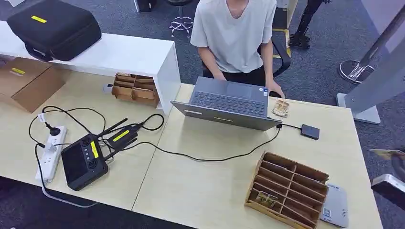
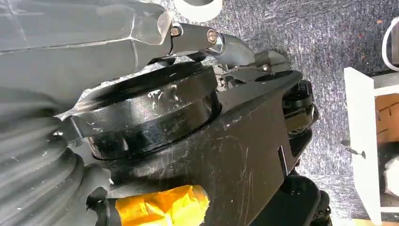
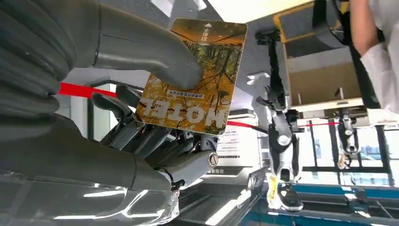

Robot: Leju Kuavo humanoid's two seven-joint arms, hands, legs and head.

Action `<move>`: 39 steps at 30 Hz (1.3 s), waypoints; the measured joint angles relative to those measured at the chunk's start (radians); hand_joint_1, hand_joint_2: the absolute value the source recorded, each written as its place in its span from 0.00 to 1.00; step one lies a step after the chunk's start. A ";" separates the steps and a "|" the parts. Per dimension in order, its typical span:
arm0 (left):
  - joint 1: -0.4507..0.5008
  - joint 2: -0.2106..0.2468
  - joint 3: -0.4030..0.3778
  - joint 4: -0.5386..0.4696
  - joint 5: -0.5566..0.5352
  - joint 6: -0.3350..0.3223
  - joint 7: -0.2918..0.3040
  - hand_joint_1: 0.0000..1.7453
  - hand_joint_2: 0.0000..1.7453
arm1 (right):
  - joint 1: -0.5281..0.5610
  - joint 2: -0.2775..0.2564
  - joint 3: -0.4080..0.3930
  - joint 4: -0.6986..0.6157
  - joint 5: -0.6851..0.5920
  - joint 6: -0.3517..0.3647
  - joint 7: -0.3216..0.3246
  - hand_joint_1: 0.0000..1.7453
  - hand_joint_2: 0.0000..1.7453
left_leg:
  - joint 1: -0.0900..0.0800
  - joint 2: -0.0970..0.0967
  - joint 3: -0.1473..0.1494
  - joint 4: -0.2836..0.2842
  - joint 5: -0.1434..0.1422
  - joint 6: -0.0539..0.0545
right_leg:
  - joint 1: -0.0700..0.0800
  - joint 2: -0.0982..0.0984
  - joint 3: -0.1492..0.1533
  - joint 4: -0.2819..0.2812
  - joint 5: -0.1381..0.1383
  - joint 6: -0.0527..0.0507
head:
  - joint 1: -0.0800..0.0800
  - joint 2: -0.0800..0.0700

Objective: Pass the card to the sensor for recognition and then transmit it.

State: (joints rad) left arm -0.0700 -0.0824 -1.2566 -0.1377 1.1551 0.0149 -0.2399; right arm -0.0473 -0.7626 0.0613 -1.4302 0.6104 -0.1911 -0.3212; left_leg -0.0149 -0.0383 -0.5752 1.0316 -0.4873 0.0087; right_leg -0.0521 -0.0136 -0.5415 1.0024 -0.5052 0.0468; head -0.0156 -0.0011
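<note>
In the right wrist view my right hand (image 3: pixel 141 141) holds an orange card (image 3: pixel 197 80) printed HOTEL, the thumb pressing it against the fingers. In the head view that hand (image 1: pixel 392 177) is at the far right edge, beyond the table's right end, with the card's (image 1: pixel 386 153) edge showing above it. A flat grey sensor pad (image 1: pixel 335 206) lies at the table's near right corner, lower left of the hand. A small black box (image 1: pixel 310 131) wired to the laptop sits further back. My left hand (image 2: pixel 56 56) hangs beside my body; its fingers are hidden.
A wooden divided box (image 1: pixel 286 188) stands just left of the grey pad. An open laptop (image 1: pixel 229 102) faces a seated person (image 1: pixel 236 33), with a few cards (image 1: pixel 281 109) by its right corner. Cables, a power strip (image 1: pixel 50 152) and black devices (image 1: pixel 83 162) cover the left table.
</note>
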 joint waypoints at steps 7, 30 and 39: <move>-0.002 -0.003 0.000 0.000 0.000 0.002 0.008 0.00 1.00 | 0.121 0.054 -0.058 -0.040 0.113 0.028 -0.019 1.00 1.00 | 0.002 0.001 0.002 0.000 0.000 0.000 | 0.002 0.001 0.001 0.000 -0.001 0.000 | 0.001 0.000; -0.003 -0.004 0.000 0.003 0.003 0.002 0.011 0.00 1.00 | 0.236 0.114 0.013 -0.027 0.099 -0.027 0.003 1.00 1.00 | 0.000 0.003 0.001 0.000 0.000 0.000 | -0.001 0.002 -0.001 0.001 -0.001 0.000 | 0.000 0.000; -0.003 -0.004 0.000 0.004 0.005 0.002 0.011 0.00 1.00 | 0.272 0.143 0.023 -0.024 0.091 -0.026 0.003 1.00 1.00 | 0.000 0.003 0.001 0.000 0.000 0.000 | -0.001 0.003 -0.001 0.001 -0.001 0.000 | 0.000 0.000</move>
State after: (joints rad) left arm -0.0729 -0.0866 -1.2562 -0.1339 1.1597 0.0168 -0.2293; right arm 0.2245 -0.6195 0.0847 -1.4538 0.7012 -0.2167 -0.3185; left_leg -0.0153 -0.0351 -0.5740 1.0311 -0.4873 0.0087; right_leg -0.0527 -0.0110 -0.5426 1.0030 -0.5061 0.0468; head -0.0156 -0.0011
